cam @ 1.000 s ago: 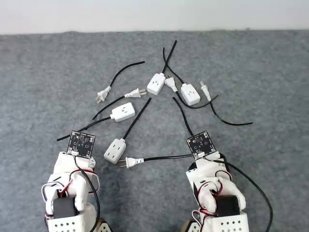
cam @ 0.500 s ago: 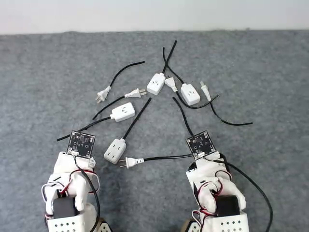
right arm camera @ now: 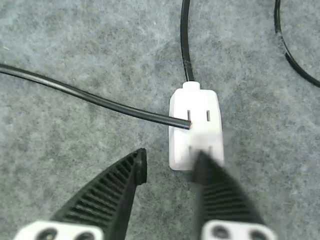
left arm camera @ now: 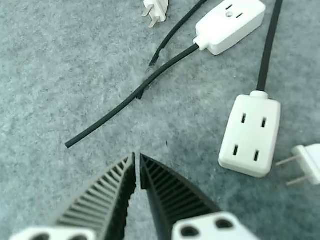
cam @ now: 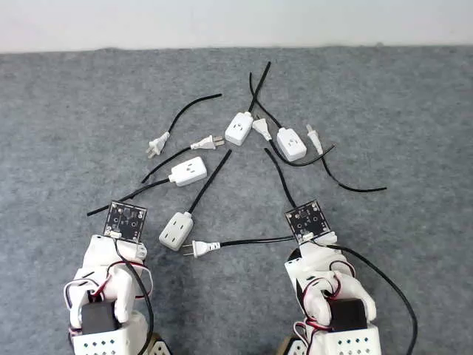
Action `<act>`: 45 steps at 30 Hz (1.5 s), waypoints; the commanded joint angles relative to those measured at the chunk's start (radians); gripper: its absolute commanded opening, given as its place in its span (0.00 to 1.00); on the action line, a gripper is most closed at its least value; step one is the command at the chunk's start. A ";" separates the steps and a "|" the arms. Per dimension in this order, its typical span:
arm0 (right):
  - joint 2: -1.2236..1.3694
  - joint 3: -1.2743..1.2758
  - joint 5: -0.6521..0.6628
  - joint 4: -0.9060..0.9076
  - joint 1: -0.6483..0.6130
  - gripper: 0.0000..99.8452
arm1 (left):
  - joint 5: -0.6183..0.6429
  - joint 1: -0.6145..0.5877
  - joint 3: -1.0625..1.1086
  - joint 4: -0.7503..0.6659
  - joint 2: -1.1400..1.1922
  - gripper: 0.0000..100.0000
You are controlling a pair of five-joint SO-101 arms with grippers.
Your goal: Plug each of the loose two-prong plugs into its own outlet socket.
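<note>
Several white outlet sockets and loose two-prong plugs on black cords lie on the grey carpet. The nearest socket (cam: pixel 176 230) (left arm camera: pixel 250 135) lies just to the right of my left arm (cam: pixel 111 274), with a plug (cam: pixel 198 248) (left arm camera: pixel 305 167) beside it. Another socket (cam: pixel 188 171) (left arm camera: pixel 230 20) lies farther out, and two plugs (cam: pixel 157 144) (cam: pixel 206 142) beyond it. My left gripper (left arm camera: pixel 137 159) is shut and empty over bare carpet. My right gripper (right arm camera: pixel 171 155) is open, low over a socket (right arm camera: pixel 194 125) with a cut cord end (right arm camera: pixel 186 123) lying across it.
Two more sockets (cam: pixel 239 127) (cam: pixel 291 143) and two plugs (cam: pixel 261 129) (cam: pixel 313 137) lie at the back middle amid crossing black cords. A loose cord (left arm camera: pixel 130 100) runs past my left gripper. Bare carpet stretches to the far left and far right.
</note>
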 commanded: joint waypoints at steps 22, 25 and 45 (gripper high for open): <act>-0.013 0.020 -0.003 -0.018 0.005 0.03 | -0.012 -0.035 -0.027 0.046 -0.014 0.02; -0.013 0.020 -0.003 -0.018 0.005 0.03 | -0.012 -0.089 -0.061 0.049 -0.014 0.02; -0.013 0.017 -0.002 -0.054 0.008 0.03 | -0.011 -0.104 -0.102 0.054 -0.014 0.02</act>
